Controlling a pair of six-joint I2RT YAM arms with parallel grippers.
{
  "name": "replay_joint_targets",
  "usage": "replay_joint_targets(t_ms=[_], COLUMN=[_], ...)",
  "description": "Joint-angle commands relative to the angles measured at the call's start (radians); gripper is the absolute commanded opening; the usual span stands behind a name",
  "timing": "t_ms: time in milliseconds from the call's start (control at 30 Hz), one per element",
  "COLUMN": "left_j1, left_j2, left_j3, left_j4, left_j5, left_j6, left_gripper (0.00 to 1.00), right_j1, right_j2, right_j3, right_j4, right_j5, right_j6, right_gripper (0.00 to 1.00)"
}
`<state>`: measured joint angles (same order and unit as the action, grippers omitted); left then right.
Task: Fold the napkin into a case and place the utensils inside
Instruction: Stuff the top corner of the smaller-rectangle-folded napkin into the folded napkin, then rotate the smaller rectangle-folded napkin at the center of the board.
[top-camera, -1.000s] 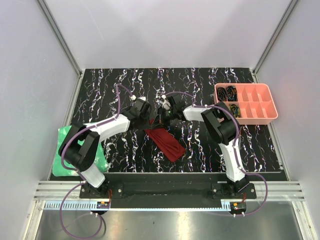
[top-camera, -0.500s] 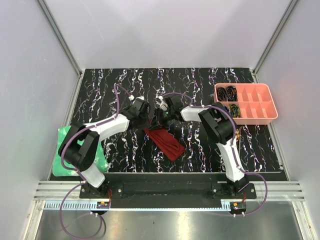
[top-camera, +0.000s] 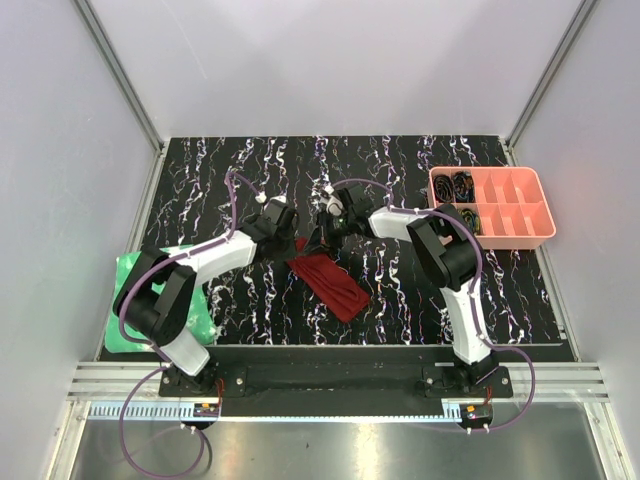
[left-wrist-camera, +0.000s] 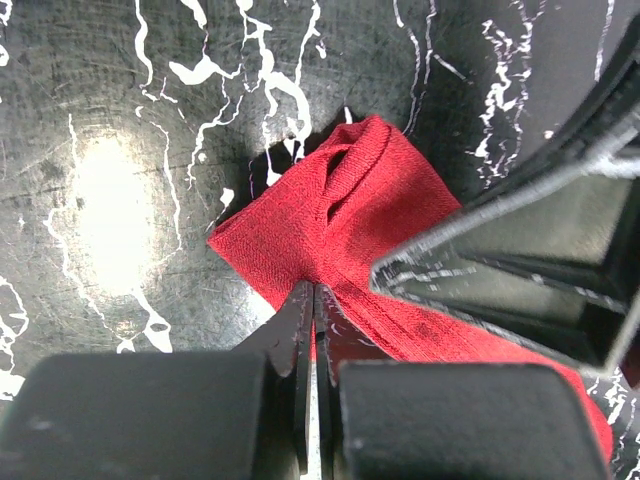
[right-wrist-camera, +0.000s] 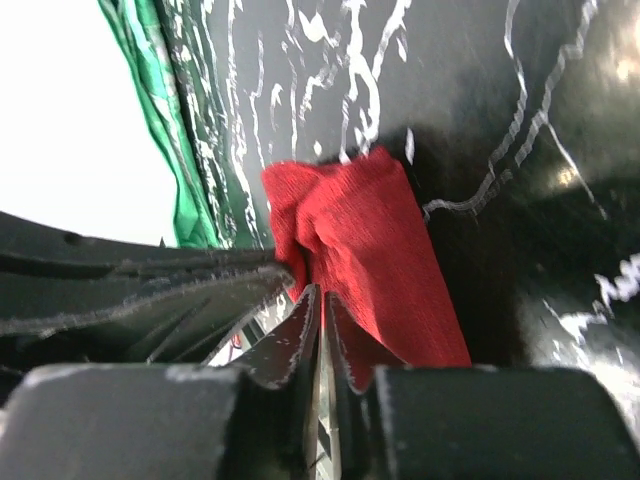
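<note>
Left gripper (left-wrist-camera: 312, 293) and right gripper (right-wrist-camera: 320, 293) (jaws nearly shut) both pinch the napkin (top-camera: 335, 285).

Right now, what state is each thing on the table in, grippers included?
napkin: folded into a narrow layered strip, lying diagonally.
left gripper: shut, pinching the napkin's far end.
right gripper: jaws almost together at that same end; grip unclear.
pink compartment tray: upright, dark coiled items in its left compartments.
green crinkled sheet: at the left edge, partly under the left arm.

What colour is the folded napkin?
Plain dark red napkin, clearest in the left wrist view.
</note>
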<state>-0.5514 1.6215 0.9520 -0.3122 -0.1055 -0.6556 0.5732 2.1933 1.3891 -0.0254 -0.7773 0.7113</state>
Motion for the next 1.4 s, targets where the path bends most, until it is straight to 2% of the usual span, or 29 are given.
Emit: replay_joint_targets(t_ms=[0, 433, 533, 733, 767, 800, 867, 900, 967, 1000, 1067, 1167, 1200, 1233, 1333, 1367], left_j1=[0.004, 0.005, 0.010, 0.033, 0.033, 0.033, 0.033, 0.033, 0.033, 0.033, 0.033, 0.031, 0.033, 0.033, 0.033, 0.033], left_j2=[-0.045, 0.023, 0.043, 0.064, 0.069, 0.074, 0.057, 0.022, -0.024, -0.070, -0.115, -0.202, -0.247, -0.265, -0.287, -0.258], left_j3=[-0.004, 0.042, 0.048, 0.082, 0.093, 0.103, 0.105, 0.087, 0.062, 0.039, 0.016, -0.056, -0.108, -0.136, -0.206, -0.211], left_j4=[0.033, 0.050, 0.051, 0.033, 0.027, 0.021, 0.016, 0.016, 0.015, 0.009, -0.022, -0.053, -0.042, -0.031, 0.016, 0.021], left_j5=[0.001, 0.006, -0.005, -0.016, -0.011, -0.008, -0.013, -0.013, -0.016, -0.017, -0.028, -0.031, -0.023, -0.014, 0.010, 0.023], left_j6=[0.004, 0.005, 0.005, 0.013, 0.013, 0.013, 0.004, 0.001, 0.002, 0.004, 0.010, -0.005, -0.013, -0.028, -0.036, -0.036], left_gripper=[0.00, 0.00, 0.00, 0.00, 0.02, 0.12, 0.25, 0.39, 0.49, 0.63, 0.66, 0.65, 0.61, 0.50, 0.31, 0.27], right_j1=[0.001, 0.065, 0.056, -0.019, -0.030, -0.041, -0.071, -0.079, -0.102, -0.108, -0.125, -0.136, -0.136, -0.136, -0.134, -0.134], right_j2=[0.043, 0.189, 0.146, -0.062, -0.117, -0.145, -0.219, -0.240, -0.283, -0.291, -0.308, -0.306, -0.305, -0.310, -0.323, -0.329], right_j3=[0.094, 0.228, 0.189, 0.010, -0.033, -0.056, -0.105, -0.122, -0.160, -0.171, -0.208, -0.243, -0.251, -0.268, -0.307, -0.321], right_j4=[-0.013, -0.016, -0.016, -0.051, -0.063, -0.074, -0.122, -0.140, -0.188, -0.197, -0.208, -0.209, -0.209, -0.208, -0.196, -0.192], right_j5=[0.000, -0.031, -0.008, 0.027, 0.042, 0.050, 0.087, 0.107, 0.142, 0.150, 0.177, 0.202, 0.207, 0.213, 0.257, 0.260], right_j6=[-0.012, 0.039, 0.027, -0.022, -0.035, -0.062, -0.099, -0.137, -0.171, -0.199, -0.217, -0.240, -0.242, -0.242, -0.245, -0.245], right_gripper=[0.09, 0.04, 0.05, 0.08, 0.13, 0.16, 0.25, 0.29, 0.33, 0.34, 0.36, 0.38, 0.39, 0.39, 0.39, 0.39])
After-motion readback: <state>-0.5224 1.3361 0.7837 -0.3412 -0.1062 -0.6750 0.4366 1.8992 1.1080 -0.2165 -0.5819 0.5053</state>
